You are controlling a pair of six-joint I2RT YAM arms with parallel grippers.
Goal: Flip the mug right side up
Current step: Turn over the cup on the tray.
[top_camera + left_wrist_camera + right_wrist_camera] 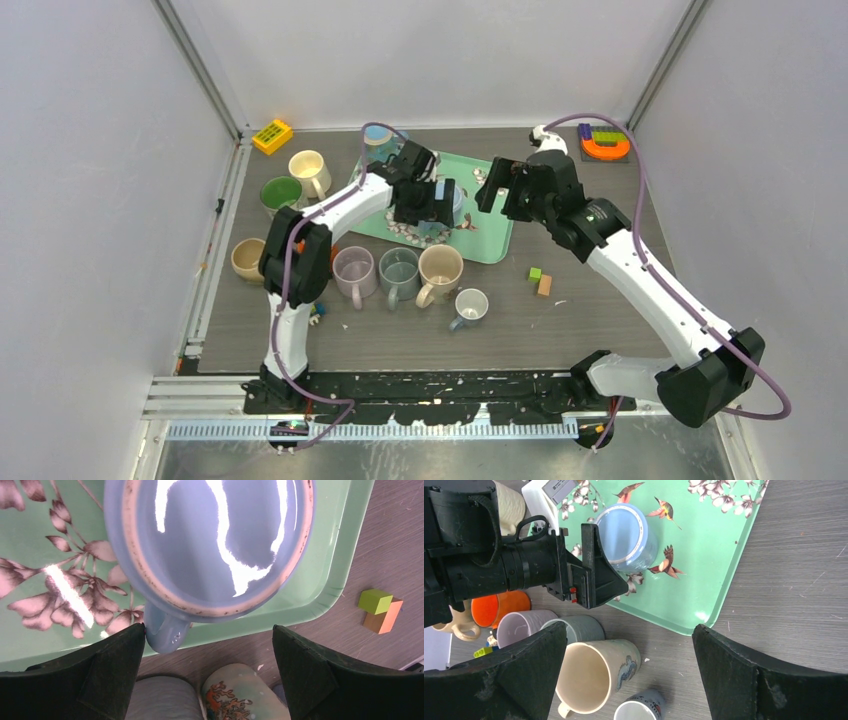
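Note:
A light blue mug [210, 545] stands upside down on the green flowered tray [320, 575], base up, with its handle [165, 630] pointing toward the tray's near edge. My left gripper [207, 665] is open just above it. Its left finger [100, 670] appears against the handle, but I cannot tell if they touch. In the top view the left gripper [430, 205] covers most of the mug [456, 203]. My right gripper [495, 190] is open and empty, hovering over the tray's right part. It sees the mug [626, 535] beside the left gripper's fingers [596, 570].
Upright mugs line the table in front of the tray: purple [353, 270], grey [399, 270], cream [440, 268] and small white [470, 303]. Tan [247, 258], green [281, 192] and cream [310, 170] mugs stand left. Small blocks [540, 280] lie right of the tray.

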